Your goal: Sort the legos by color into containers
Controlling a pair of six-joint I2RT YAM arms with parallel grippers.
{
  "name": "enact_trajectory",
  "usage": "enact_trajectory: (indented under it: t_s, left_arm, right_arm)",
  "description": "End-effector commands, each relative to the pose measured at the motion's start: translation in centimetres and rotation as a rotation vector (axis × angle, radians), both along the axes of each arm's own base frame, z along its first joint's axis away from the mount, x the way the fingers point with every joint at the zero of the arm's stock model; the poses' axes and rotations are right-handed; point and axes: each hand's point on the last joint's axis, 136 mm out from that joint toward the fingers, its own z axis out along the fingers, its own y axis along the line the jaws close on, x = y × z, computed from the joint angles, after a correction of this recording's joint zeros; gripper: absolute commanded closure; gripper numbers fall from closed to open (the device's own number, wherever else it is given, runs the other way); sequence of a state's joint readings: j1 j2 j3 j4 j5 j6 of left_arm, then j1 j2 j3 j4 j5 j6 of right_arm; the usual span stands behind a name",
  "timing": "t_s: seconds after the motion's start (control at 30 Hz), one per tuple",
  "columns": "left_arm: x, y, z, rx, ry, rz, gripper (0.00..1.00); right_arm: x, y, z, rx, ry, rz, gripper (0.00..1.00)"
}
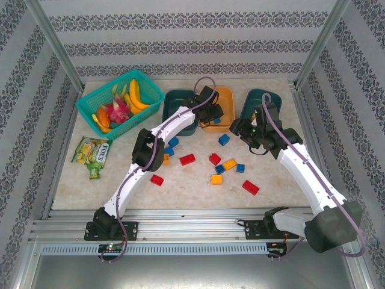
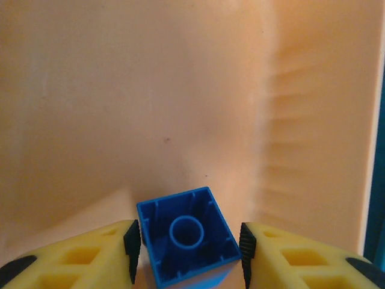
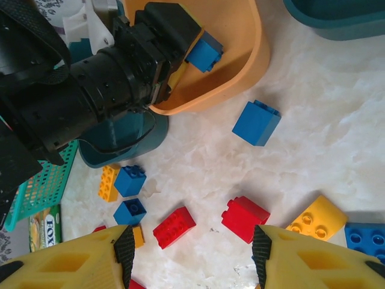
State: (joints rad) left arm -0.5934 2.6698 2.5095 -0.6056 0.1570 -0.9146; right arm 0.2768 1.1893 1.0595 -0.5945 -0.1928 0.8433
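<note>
I'm pinching a blue brick [image 2: 180, 232] in the left gripper [image 2: 188, 256] over the orange tub [image 2: 120, 108]; the right gripper [image 3: 192, 250] is hanging spread wide over loose legos [image 3: 243, 217] on the table [image 3: 319, 144].

Overhead overview, wrist close-ups near orange tub [image 1: 228, 98]

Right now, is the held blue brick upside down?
Upside down: the blue brick shows its hollow underside to the left wrist camera, over the orange tub.
</note>
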Motion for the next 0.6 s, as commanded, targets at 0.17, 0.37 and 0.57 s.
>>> enact_trajectory:
  t_s: [0.17, 0.37, 0.57]
  left_arm:
    - [1.9, 0.2, 7.8, -0.099, -0.131, 0.014, 0.35]
    - [1.2, 1.6, 15.5, -0.139, -0.217, 0.037, 0.27]
    - [-4.6, 8.3, 19.5, 0.01, -0.138, 0.107, 0.26]
  right_arm:
    - [-0.9, -0.7, 0.6, -0.021, 0.008, -0.003, 0.43]
    - [-1.9, -1.0, 1.8, -0.066, -0.01, 0.021, 0.43]
    - [-3.2, 1.3, 3.5, -0.125, -0.058, 0.14, 0.43]
